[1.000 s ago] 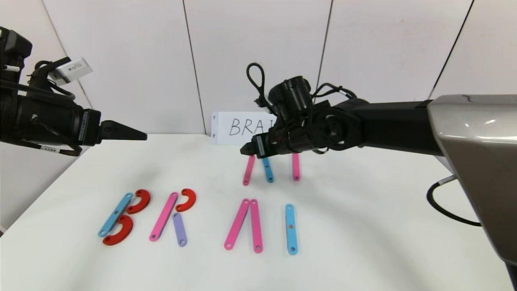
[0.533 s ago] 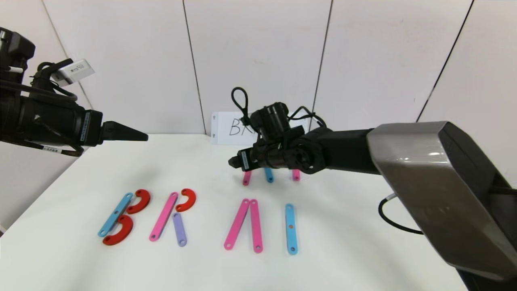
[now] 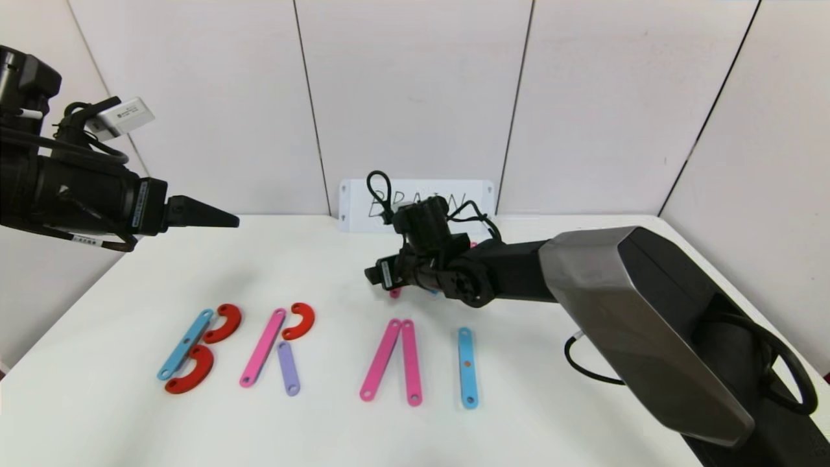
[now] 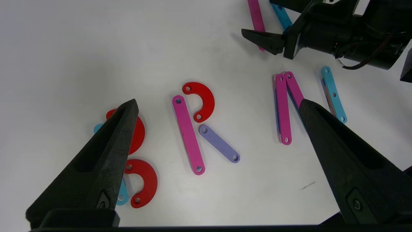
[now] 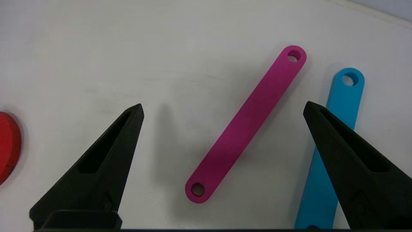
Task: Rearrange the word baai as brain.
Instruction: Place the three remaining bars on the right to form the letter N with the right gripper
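Observation:
The letters lie in a row on the white table (image 3: 557, 350). The B is a blue strip (image 3: 185, 344) with two red curves (image 3: 224, 322). The R is a pink strip (image 3: 262, 347), a red curve (image 3: 299, 320) and a purple strip (image 3: 288, 368). Two pink strips (image 3: 395, 361) meet at the top, and a blue strip (image 3: 467, 367) stands alone. My right gripper (image 3: 371, 275) is open and low behind the row. In the right wrist view (image 5: 223, 108) a spare pink strip (image 5: 246, 124) lies between its fingers and a spare blue strip (image 5: 334, 145) is beside it. My left gripper (image 3: 224, 220) is open, raised at the left.
A white card (image 3: 418, 204) with handwritten BRAIN stands against the back wall, partly behind the right wrist's cable. The right arm's grey forearm (image 3: 635, 324) slants over the table's right side. In the left wrist view the right gripper (image 4: 254, 33) shows beyond the letters.
My right arm has come down and forward, bringing its gripper low over the spare strips behind the row. The card shows more. The left arm and the letters have stayed put.

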Action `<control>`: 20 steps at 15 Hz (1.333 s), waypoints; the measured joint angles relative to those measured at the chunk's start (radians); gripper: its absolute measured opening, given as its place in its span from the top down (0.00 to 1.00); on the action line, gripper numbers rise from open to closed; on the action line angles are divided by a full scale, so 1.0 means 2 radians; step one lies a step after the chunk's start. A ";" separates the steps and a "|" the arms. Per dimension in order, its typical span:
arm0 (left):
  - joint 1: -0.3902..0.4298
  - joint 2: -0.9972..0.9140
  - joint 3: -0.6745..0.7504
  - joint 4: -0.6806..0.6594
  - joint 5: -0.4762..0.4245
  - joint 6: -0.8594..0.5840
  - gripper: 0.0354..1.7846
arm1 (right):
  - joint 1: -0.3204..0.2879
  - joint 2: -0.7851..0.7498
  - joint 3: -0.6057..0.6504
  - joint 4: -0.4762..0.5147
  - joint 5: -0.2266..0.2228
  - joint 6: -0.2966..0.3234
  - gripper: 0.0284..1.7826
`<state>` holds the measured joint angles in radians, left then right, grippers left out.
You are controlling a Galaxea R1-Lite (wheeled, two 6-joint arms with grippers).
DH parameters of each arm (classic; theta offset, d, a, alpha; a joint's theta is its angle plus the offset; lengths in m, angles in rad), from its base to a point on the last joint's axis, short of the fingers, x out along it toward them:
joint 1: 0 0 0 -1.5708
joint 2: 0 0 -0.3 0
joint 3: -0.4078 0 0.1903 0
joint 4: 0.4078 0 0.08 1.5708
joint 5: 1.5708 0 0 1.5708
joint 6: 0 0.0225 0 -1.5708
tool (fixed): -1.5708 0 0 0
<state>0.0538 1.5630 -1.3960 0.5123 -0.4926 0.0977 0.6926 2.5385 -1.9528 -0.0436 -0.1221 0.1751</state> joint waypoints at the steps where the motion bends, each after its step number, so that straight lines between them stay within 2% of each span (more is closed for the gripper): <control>1: 0.000 0.001 0.000 0.000 0.000 0.000 0.03 | 0.000 0.003 0.000 -0.001 -0.001 0.000 0.02; 6: 0.000 0.003 0.000 0.000 0.000 0.000 0.03 | 0.000 0.016 -0.001 -0.013 -0.001 -0.001 0.03; 8: 0.000 0.004 0.000 0.000 0.000 0.000 0.03 | 0.000 0.017 -0.001 -0.014 -0.002 -0.002 0.09; 11: 0.000 0.004 0.000 0.000 -0.001 0.000 0.03 | -0.001 0.018 -0.001 -0.013 -0.002 -0.002 0.29; 14: 0.000 0.004 0.000 0.000 -0.001 0.000 0.03 | -0.001 0.019 -0.001 -0.013 -0.002 -0.001 0.61; 16: 0.000 0.004 0.000 0.000 -0.001 0.000 0.03 | -0.001 0.019 -0.001 -0.013 -0.002 -0.001 0.78; 17: 0.000 0.004 0.000 0.000 -0.001 0.000 0.03 | -0.001 0.019 -0.001 -0.013 -0.001 -0.001 0.84; 20: 0.000 0.004 0.000 0.000 -0.001 0.000 0.03 | -0.001 0.019 -0.001 -0.013 -0.001 -0.001 0.86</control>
<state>0.0534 1.5706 -1.3960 0.5117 -0.4940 0.0974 0.6906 2.5766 -1.9545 -0.0696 -0.1251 0.1736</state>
